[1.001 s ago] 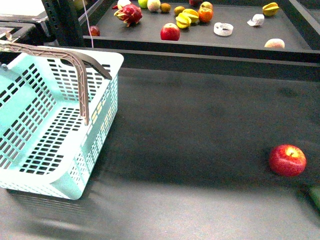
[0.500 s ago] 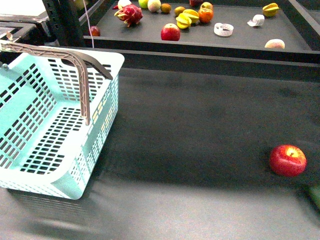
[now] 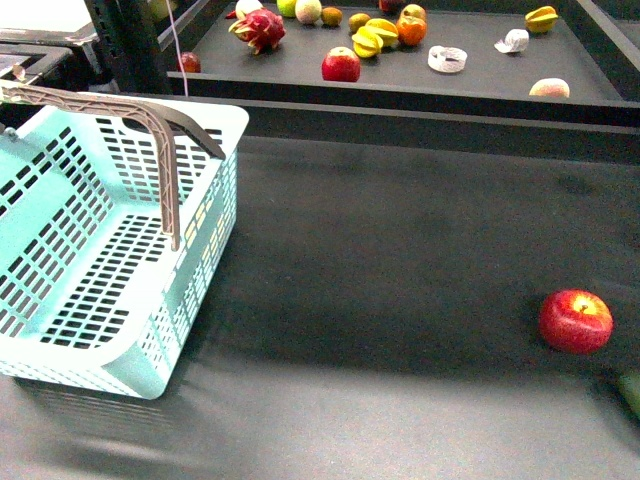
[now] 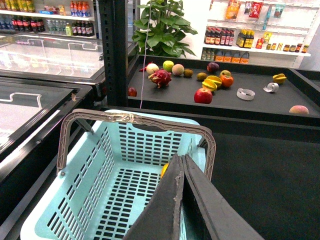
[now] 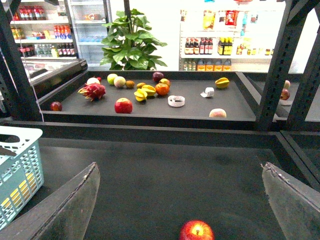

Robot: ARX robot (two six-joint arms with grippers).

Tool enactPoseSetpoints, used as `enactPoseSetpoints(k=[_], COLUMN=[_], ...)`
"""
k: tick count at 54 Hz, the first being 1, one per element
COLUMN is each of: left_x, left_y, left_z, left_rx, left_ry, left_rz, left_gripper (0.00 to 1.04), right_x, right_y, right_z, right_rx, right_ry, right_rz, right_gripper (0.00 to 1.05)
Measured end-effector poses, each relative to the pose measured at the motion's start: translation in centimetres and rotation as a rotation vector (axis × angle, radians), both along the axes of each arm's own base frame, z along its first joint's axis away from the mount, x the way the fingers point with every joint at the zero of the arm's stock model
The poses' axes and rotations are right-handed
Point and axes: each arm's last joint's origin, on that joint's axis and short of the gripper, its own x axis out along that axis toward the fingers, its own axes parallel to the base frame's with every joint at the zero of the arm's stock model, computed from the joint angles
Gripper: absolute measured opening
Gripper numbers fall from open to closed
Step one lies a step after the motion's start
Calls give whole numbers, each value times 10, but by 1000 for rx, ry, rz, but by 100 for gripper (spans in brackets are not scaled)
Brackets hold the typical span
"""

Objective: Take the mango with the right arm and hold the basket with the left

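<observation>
the basket (image 3: 110,240) sits on the dark table (image 3: 400,290) at the robot's left, pale turquoise with slotted walls, one grey-brown handle (image 3: 150,130) arched up over its open top. in the front view neither arm shows. the left wrist view looks down over the same basket (image 4: 125,175); the left gripper (image 4: 181,165) has its two long black jaws pressed flat together with no gap and nothing between them, their tips at the basket's right-hand wall, and whether they touch it cannot be told. a small patch of yellow-orange (image 4: 164,170) peeks out beside the jaws inside the basket, mostly hidden, so i cannot say it is the mango. the right gripper (image 5: 180,200) is spread wide, its two dark fingers (image 5: 75,205) far apart at the picture's edges and empty, hanging above the table. a red apple (image 3: 575,320) lies on the table at the robot's right, well apart from the basket, and shows between the open fingers in the right wrist view (image 5: 196,231). behind the table a raised shelf (image 3: 480,80) carries a dragon fruit (image 3: 260,28), another apple (image 3: 340,64), star fruits (image 3: 372,38) and other fruit.
</observation>
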Motion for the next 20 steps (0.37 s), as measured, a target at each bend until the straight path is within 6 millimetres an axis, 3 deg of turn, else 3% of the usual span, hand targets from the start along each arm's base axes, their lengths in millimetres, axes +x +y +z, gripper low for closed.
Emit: enactPoseSetpoints(k=[7,20], left_x=[-10,-11], left_y=[0,0], left_z=[-3,-3], left_rx=[1,1], left_ry=[8,6], left_rz=[0,0], left_gripper=[4,4], right_x=[0,0], right_y=[0,0], right_z=[0,0], right_rx=[0,0], right_ry=[0,0], right_rz=[0,0], right_gripper=[97,97])
